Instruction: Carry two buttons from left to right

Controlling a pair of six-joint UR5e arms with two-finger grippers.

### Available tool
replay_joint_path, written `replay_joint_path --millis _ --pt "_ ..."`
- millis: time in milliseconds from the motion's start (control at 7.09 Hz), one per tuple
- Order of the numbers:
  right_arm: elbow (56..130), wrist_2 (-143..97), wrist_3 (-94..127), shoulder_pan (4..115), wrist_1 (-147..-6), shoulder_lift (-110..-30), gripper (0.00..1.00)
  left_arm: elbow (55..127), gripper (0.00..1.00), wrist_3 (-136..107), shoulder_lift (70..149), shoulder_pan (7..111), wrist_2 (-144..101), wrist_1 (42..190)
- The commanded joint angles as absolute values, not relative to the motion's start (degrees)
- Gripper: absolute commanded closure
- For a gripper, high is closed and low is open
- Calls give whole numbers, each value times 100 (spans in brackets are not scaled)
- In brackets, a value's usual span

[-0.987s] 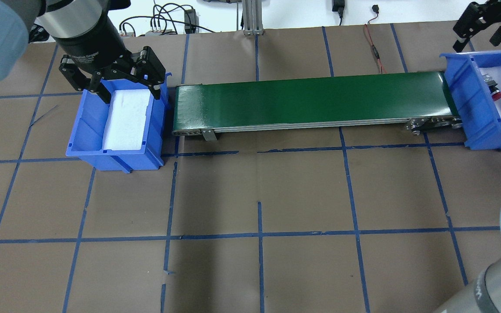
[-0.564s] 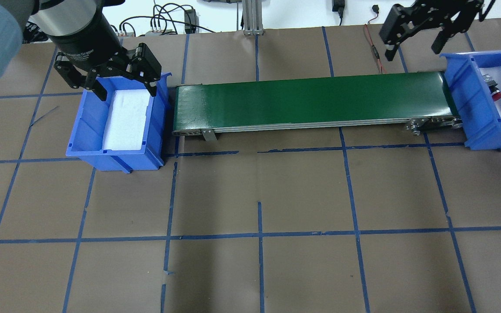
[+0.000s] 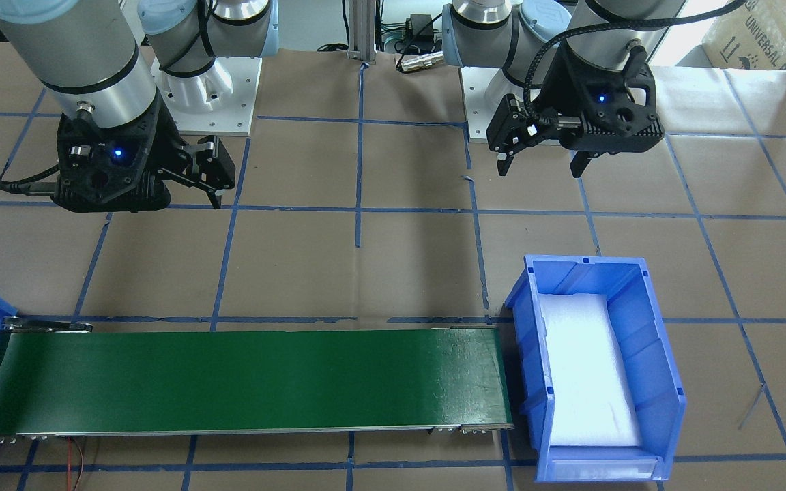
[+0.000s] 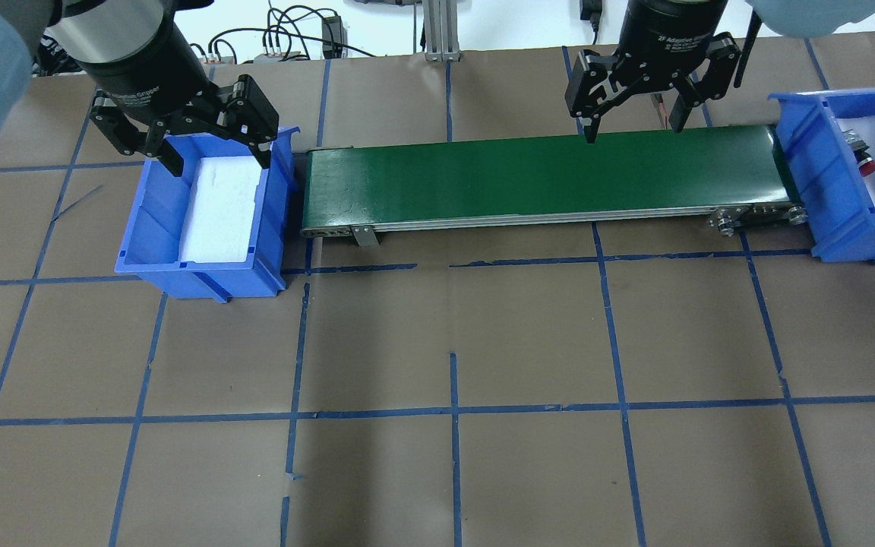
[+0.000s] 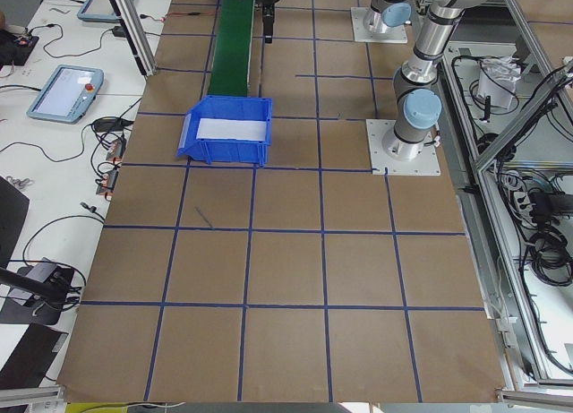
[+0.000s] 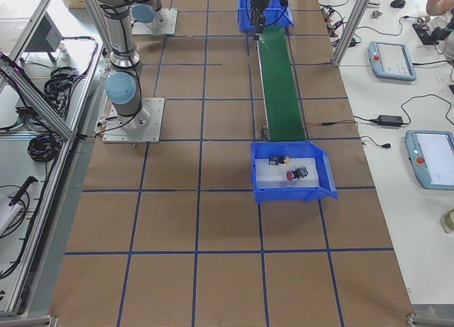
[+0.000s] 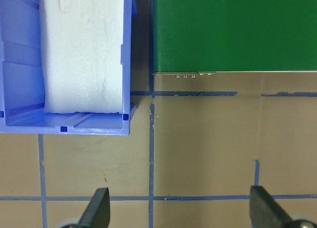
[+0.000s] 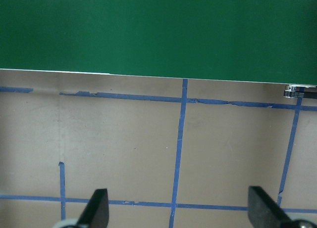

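Note:
Both buttons lie on white foam in the right blue bin [image 4: 825,178] at the conveyor's right end. The red button [image 4: 868,164] shows in the overhead view and in the exterior right view [image 6: 294,174]. The second button [image 6: 277,159], dark with a hint of yellow, lies beside it. My left gripper [image 4: 217,156] is open and empty, held high on the robot's side of the left blue bin [image 4: 202,270]. My right gripper [image 4: 633,131] is open and empty, high on the robot's side of the belt's right part. Both wrist views show open, empty fingers [image 7: 99,210] [image 8: 99,210].
A green conveyor belt [image 4: 544,171] runs between the two bins and carries nothing. The left bin holds only white foam [image 4: 221,201]. The table is brown paper with a blue tape grid. Cables [image 4: 654,83] lie at the far edge.
My right gripper has swung left from behind the right bin to the robot's side of the belt's right part. My left gripper has shifted slightly back and stays open.

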State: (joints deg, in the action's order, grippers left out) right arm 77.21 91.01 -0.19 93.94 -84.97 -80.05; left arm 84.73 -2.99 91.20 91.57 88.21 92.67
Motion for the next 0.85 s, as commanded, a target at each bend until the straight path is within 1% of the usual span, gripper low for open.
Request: replay_joint_path --millis 0,282,705 --pt "7848 9175 9 9247 -8596 -8033 1 8490 0 -299 9088 9193 8815 9290" --pt "7901 9176 78 9141 -8823 -8042 1 8534 0 -299 9071 9211 8815 9290" --pt "7954 9106 97 8948 -8675 -8033 1 8596 0 -299 9192 9228 8815 9246"
